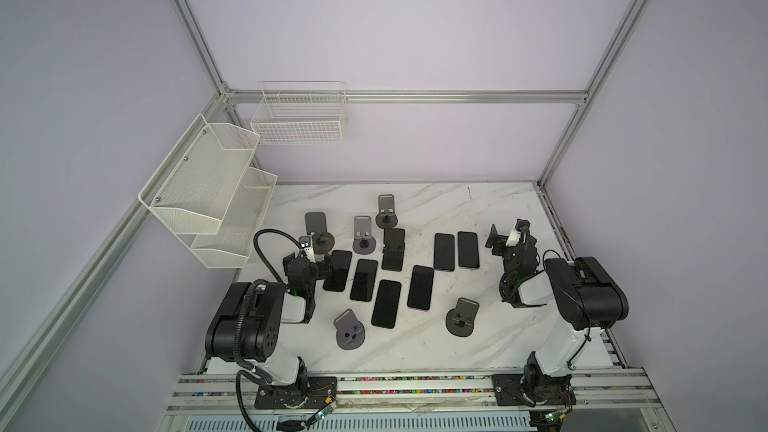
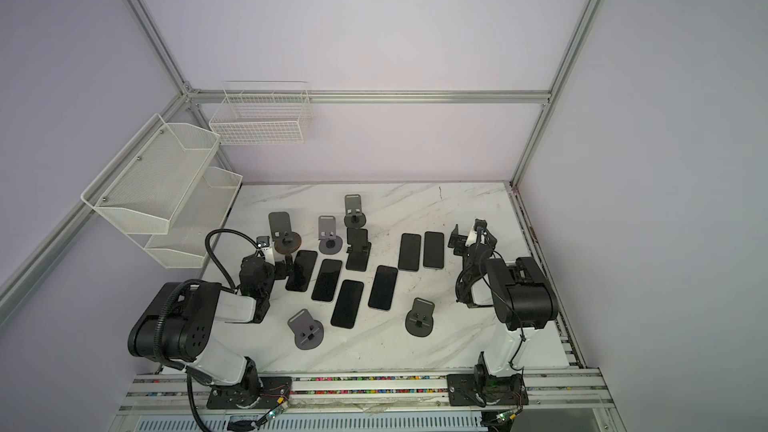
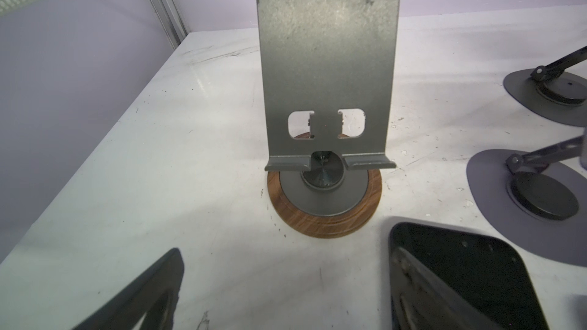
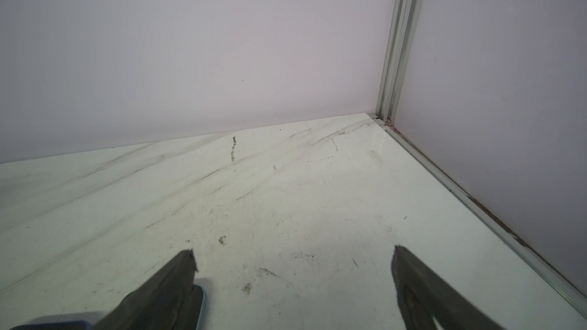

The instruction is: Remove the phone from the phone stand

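A grey phone stand (image 3: 327,68) on a round wooden base (image 1: 320,238) (image 2: 284,238) stands empty right in front of my left gripper (image 3: 286,255) (image 1: 309,261) (image 2: 268,261), which is open with bare table between its fingers. A black phone (image 3: 460,265) (image 1: 336,270) (image 2: 301,270) lies flat on the table, partly under one finger. My right gripper (image 4: 293,252) (image 1: 508,234) (image 2: 469,234) hangs open over bare table at the right. A black stand (image 1: 393,249) (image 2: 357,249) stands mid-table; I cannot tell whether a phone rests on it.
Several more black phones lie flat mid-table, among them a pair (image 1: 456,250) left of the right gripper. Several empty grey stands (image 1: 363,238) (image 1: 461,317) (image 1: 349,330) stand around them. White mesh shelves (image 1: 208,193) and a wire basket (image 1: 299,118) hang on the walls at back left.
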`<state>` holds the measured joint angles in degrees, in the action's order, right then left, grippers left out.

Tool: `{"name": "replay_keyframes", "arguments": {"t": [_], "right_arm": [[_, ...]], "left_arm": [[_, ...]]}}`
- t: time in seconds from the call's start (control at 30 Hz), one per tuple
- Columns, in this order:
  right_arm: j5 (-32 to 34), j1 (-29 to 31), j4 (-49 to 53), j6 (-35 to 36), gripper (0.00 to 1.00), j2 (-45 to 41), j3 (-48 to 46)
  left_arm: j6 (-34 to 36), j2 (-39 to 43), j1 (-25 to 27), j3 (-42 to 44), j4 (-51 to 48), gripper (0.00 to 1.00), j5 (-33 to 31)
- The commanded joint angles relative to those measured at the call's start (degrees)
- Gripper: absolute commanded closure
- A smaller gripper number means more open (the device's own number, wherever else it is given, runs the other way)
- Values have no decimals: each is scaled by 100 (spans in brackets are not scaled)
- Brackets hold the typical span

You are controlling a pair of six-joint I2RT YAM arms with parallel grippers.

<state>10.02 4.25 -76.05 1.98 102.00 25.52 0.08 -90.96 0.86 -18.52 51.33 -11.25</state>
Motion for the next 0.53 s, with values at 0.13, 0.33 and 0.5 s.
{"name": "replay_keyframes", "arguments": {"t": [0.13, 0.33, 0.5], "right_arm": [[35, 47, -44, 16, 3, 13, 128], [26, 49, -15, 22, 3, 22, 155], [20, 48, -49, 15, 3, 6, 129]], "left_arm": [[-10, 104, -34, -336, 219, 0, 26], [-12, 104, -34, -340, 219, 0, 33], [-16, 105, -36, -344, 219, 1, 29]]}}
